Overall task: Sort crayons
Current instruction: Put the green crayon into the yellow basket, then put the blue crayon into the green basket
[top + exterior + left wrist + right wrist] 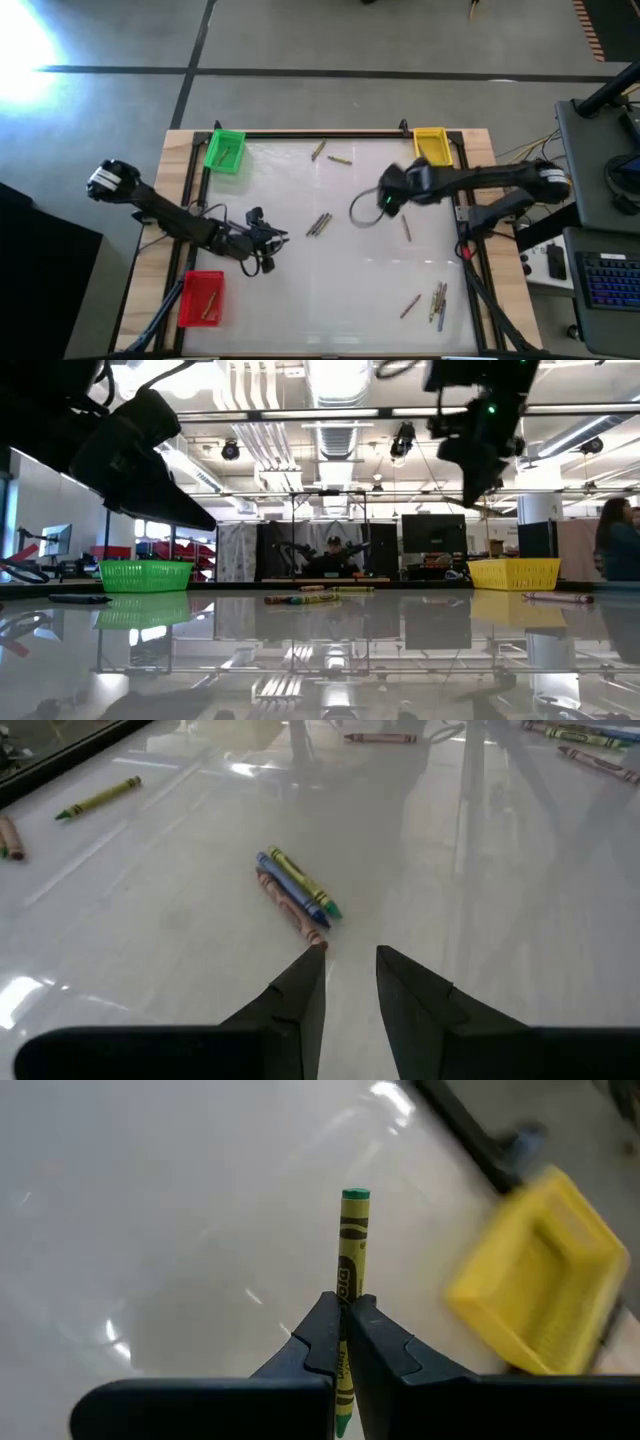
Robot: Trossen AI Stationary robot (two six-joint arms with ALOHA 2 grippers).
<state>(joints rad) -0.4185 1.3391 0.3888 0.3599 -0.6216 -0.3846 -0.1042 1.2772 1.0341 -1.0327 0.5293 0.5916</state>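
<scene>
Crayons lie scattered on the white table: a cluster of three (295,895) at the middle (318,224), two near the far edge (330,155), one (406,228) right of centre, and several (436,300) at the near right. My left gripper (350,965) stands open just short of the cluster. One fingertip (312,960) lines up with the brown crayon's end in my wrist view; they do not touch. My right gripper (345,1315) hangs above the table (385,198), near the yellow bin (540,1290), shut on a yellow-green crayon (353,1240). My right gripper pinches the yellow-green crayon between its two fingers, on the paper-wrapped shaft (346,1295) a little back from the middle. The crayon lies along the fingers. Its flat green end (355,1195) sticks out past the fingertips and its point (342,1422) lies back between them. It is lifted clear of the table.
A green bin (224,150) stands at the far left corner, the yellow bin (431,145) at the far right, and a red bin (202,298) at the near left with a crayon in it. A raised dark frame (330,134) borders the table. A loose cable (362,212) loops out to the left of my right gripper.
</scene>
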